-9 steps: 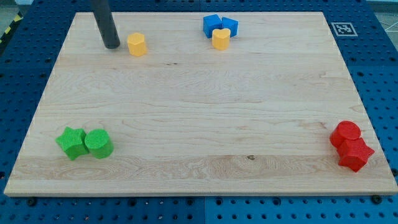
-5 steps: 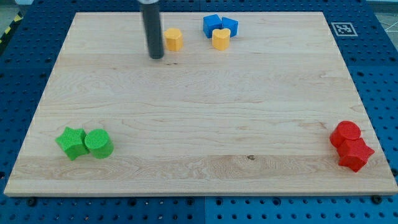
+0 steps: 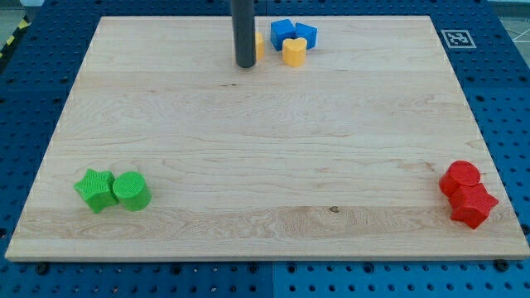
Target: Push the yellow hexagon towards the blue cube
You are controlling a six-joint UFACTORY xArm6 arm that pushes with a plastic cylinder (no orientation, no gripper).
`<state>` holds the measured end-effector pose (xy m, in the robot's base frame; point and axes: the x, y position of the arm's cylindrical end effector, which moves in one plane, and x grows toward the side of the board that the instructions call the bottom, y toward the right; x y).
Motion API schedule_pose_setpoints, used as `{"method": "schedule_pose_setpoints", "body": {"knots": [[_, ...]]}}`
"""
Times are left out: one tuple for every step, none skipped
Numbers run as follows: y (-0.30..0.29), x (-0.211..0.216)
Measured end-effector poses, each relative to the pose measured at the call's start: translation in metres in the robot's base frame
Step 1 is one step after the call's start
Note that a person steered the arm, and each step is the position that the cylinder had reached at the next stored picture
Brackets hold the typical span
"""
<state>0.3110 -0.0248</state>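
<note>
camera view | my tip (image 3: 245,64) touching left side of yellow hexagon (image 3: 259,46), which is mostly hidden behind rod | hexagon near blue cube (image 3: 283,32) at top, small gap left | no jaws on rig | judged nearly done

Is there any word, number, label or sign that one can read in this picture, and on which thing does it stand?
No readable words, letters or numbers anywhere.
Only sign: a black-and-white square fiducial marker at the wooden board's corner, the view's top right; it is a pattern, not text.
The blue cube, the yellow hexagon, partly hidden behind my rod, and my tip bear no markings.
</note>
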Motion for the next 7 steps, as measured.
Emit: {"method": "schedule_pose_setpoints", "body": {"knots": [[0.024, 0.001], [0.026, 0.001], [-0.019, 0.001], [-0.059, -0.001], [-0.058, -0.026], [-0.026, -0.028], [0.014, -0.02]]}}
